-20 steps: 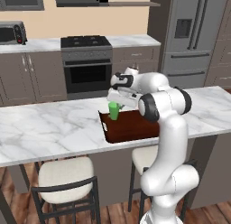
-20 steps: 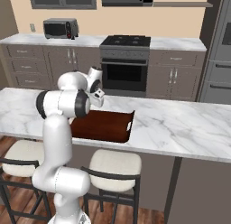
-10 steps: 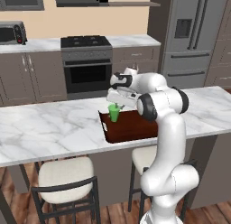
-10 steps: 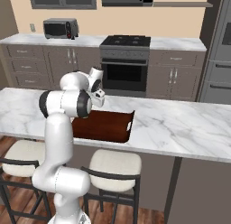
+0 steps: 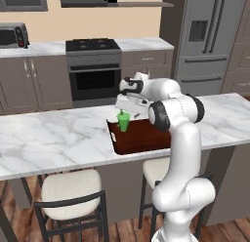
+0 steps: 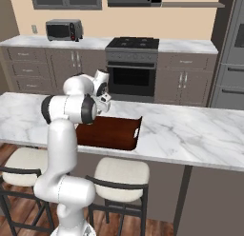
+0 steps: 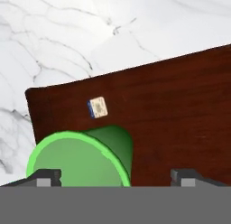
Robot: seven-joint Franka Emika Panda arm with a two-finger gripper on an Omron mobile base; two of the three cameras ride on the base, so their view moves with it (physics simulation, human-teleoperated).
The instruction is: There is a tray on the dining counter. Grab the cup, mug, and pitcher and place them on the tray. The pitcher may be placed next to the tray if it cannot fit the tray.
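The green cup [image 5: 123, 121] is seen standing upright on the dark reddish-brown tray [image 5: 141, 141], near the tray's far left corner in the left base view. The tray is laid flat on the marble desk [image 5: 53, 138], the dining counter, with cushioned stools [image 5: 71, 190] set along the front of it.

The pincer [image 5: 128, 105] is held just above the cup's rim. In the hand view the cup [image 7: 83, 157] is looked down upon, its wide rim filling the lower left, and the two dark fingertips [image 7: 47, 177] are spread wide, the left one over the cup's mouth and the right one clear of the cup. The left tip appears to sit at or just inside the rim, though contact cannot be judged with certainty from this angle; the right tip is clearly kept apart from the cup, over bare tray wood [image 7: 180, 105]. The pincer is thus released, with nothing clasped.

A small pale label [image 7: 97, 107] is seen on the tray floor just beyond the cup.

In the right base view the pincer [image 6: 104, 101] is placed over the tray's [image 6: 114, 132] far left part, the cup being hidden behind the arm.
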